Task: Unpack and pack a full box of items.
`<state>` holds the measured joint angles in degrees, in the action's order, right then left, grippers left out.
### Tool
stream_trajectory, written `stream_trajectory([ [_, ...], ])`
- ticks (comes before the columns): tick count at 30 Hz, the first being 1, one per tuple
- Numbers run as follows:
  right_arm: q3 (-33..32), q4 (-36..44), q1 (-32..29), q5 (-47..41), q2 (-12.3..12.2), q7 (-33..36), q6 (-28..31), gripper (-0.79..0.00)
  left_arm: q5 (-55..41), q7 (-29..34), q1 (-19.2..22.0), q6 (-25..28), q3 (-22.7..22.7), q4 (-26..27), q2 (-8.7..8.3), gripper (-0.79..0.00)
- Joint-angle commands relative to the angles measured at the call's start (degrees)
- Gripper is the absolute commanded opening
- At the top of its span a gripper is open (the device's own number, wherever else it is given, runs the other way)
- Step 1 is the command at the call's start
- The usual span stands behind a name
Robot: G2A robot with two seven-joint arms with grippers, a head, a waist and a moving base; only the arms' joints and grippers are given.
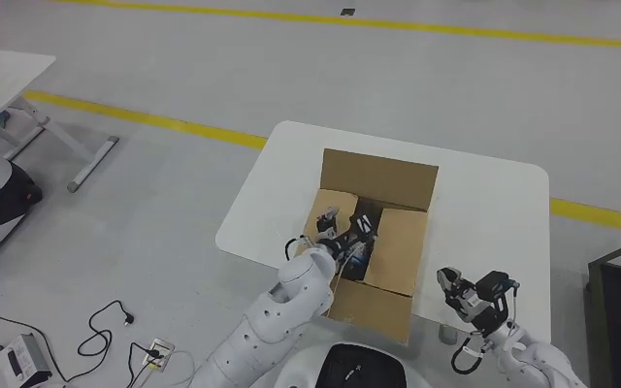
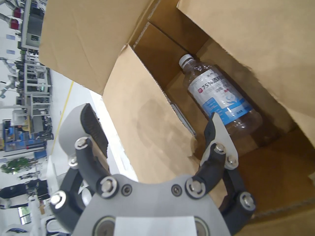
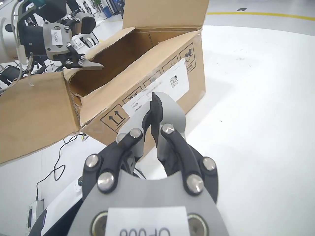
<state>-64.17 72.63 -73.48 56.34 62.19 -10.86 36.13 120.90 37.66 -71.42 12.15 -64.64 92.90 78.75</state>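
Observation:
An open cardboard box stands on the white table with its flaps spread. Inside it lies a clear bottle with a white cap and a blue-and-white label, on its side along one wall. My left gripper is open at the box's near-left corner. One finger is just short of the bottle's base and the other is outside a short flap. The right wrist view shows the left gripper over the box's rim. My right gripper is shut on nothing and hangs low beside the box's labelled side.
The tall far flap stands upright and the right flap folds inward over part of the opening. A small grey object sits near the table's front edge. Bare tabletop lies right of the box. Cables lie on the floor.

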Motion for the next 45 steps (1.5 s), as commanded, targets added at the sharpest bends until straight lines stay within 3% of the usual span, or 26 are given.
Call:
stream_trajectory([
  [1, -0.09, 0.06, -0.04, 0.09, 0.03, 0.19, 0.18, -0.785, 1.85, -0.60, 0.55, -0.34, -0.21, -1.40, -0.07, -0.037],
  [2, -0.15, 0.02, -0.03, 0.11, 0.04, 0.22, 0.24, -0.785, 2.01, -0.98, 0.65, -0.49, -0.38, -1.70, -0.08, -0.268],
  [3, -0.19, -0.02, -0.01, 0.20, 0.06, 0.29, 0.34, -0.785, 1.85, -1.08, 0.69, -0.86, -0.69, -1.76, -0.07, -0.409],
  [4, -0.28, -0.04, 0.02, 0.27, 0.06, 0.35, 0.42, -0.785, 1.65, -1.11, 0.66, -0.95, -0.84, -1.73, -0.04, -0.465],
  [5, -0.43, -0.14, 0.03, 0.24, 0.07, 0.37, 0.45, -0.785, 1.72, -1.15, 0.64, -0.84, -0.93, -1.62, -0.04, -0.622],
  [8, -0.63, -0.30, 0.09, 0.26, 0.11, 0.45, 0.69, -0.785, 1.97, -1.13, 0.31, -0.85, -1.27, -0.78, -0.06, -0.779],
  [20, -0.71, -0.61, 0.50, 0.30, 0.50, 0.76, 0.79, -0.785, 1.96, -4.53, -1.94, -0.03, -4.43, 6.15, -0.53, -0.785],
  [26, -2.04, -1.76, 0.74, -0.47, 0.43, 0.53, 1.35, -0.785, -3.97, -4.88, -1.82, -1.19, -6.40, 7.66, -0.27, -0.785],
  [45, -5.76, -1.58, 0.33, -3.74, 0.16, 2.44, 2.70, -0.785, -38.75, -0.04, -0.23, -6.35, -12.38, 10.30, 1.19, -0.785],
])
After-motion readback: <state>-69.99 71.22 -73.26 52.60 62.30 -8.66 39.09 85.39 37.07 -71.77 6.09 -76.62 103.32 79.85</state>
